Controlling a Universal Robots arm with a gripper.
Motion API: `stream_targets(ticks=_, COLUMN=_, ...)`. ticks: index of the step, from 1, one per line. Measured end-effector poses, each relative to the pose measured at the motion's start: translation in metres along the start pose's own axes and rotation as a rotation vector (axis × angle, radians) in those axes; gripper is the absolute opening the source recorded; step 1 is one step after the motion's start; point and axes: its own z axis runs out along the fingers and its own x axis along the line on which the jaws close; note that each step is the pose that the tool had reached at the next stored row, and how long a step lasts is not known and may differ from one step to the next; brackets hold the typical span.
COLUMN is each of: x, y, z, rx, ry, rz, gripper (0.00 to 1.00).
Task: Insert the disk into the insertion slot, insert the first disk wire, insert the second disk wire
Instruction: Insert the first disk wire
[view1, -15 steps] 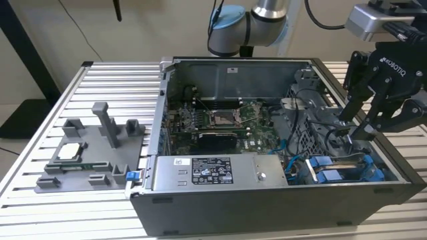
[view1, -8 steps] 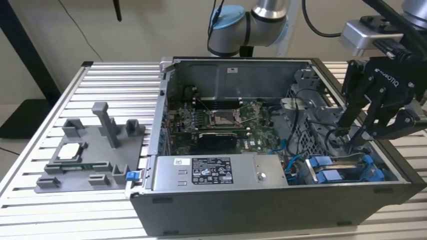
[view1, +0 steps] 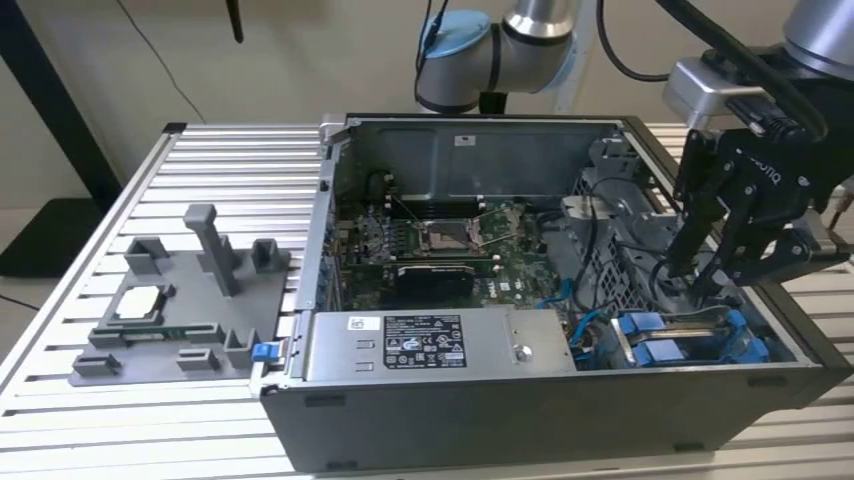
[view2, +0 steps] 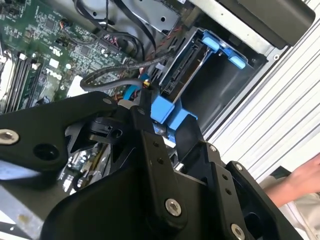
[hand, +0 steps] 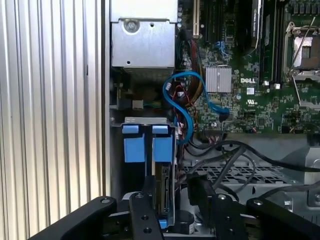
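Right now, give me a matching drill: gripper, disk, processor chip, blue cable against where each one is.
Things:
A. gripper
B. disk
C. processor chip
D. blue cable

Places:
1. lying on the grey tray, outside the case
2. looped beside the motherboard
3. reaching down into the drive bay from above
4. standing on edge in the drive bay, in a blue frame

Pairs: A-3, B-4, C-1, D-2
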Motion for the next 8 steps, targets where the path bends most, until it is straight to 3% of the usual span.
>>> stream_targets(ticks=3, x=-0.0006, y=0.0022, z=0.0007, rx=0.0004, ry=-0.0095, rz=0.000, gripper=1.00)
stream_targets(ticks=8, x=-0.0012, y=0.0030, z=0.0021, rx=0.0040, ry=-0.0346, rz=0.000, gripper=1.00)
